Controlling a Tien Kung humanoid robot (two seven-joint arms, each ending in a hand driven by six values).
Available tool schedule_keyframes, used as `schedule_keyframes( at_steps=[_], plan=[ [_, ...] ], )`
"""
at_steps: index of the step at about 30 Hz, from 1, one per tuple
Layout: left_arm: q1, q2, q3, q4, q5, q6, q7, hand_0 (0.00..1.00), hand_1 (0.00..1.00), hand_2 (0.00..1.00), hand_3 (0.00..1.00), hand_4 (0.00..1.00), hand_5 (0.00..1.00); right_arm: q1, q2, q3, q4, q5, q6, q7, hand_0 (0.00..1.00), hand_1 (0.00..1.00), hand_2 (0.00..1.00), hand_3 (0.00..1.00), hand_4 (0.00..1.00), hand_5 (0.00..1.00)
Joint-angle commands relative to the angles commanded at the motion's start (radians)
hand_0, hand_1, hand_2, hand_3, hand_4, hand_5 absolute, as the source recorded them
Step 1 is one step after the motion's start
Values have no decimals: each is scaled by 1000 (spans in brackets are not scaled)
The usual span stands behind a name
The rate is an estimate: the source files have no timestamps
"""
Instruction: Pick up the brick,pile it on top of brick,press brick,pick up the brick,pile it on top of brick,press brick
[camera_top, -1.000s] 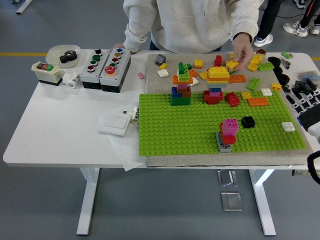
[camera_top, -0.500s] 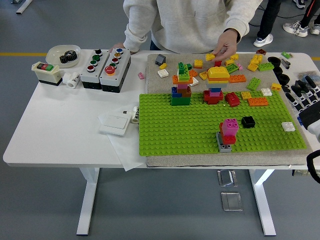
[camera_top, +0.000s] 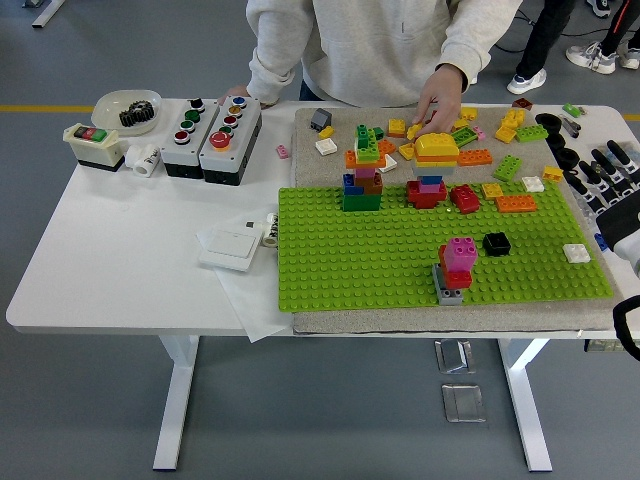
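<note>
We see the robot's right hand (camera_top: 612, 195) at the right edge of the desk, fingers spread apart and holding nothing. On the green baseplate (camera_top: 380, 250), toward the near edge, stands a small stack (camera_top: 456, 268): a pink brick on a red one on a grey one. A black brick (camera_top: 496, 243) sits just beside it. At the far edge, a person's hand (camera_top: 438, 100) touches loose bricks near the yellow dome brick (camera_top: 437, 147).
</note>
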Motion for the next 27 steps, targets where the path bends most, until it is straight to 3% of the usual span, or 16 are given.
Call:
schedule_keyframes(
  at_steps=[24, 27],
  plan=[
    [2, 0, -2, 0, -5, 1, -1, 794, 701, 593, 533, 523, 509, 6, 2, -3, 2, -9, 0, -7, 564, 615, 729, 641, 941, 590],
    [4, -2, -4, 0, -6, 2, -2, 796, 704, 593, 534, 523, 508, 5, 1, -5, 9, -108, -44, -13, 564, 615, 729, 631, 930, 597]
  ],
)
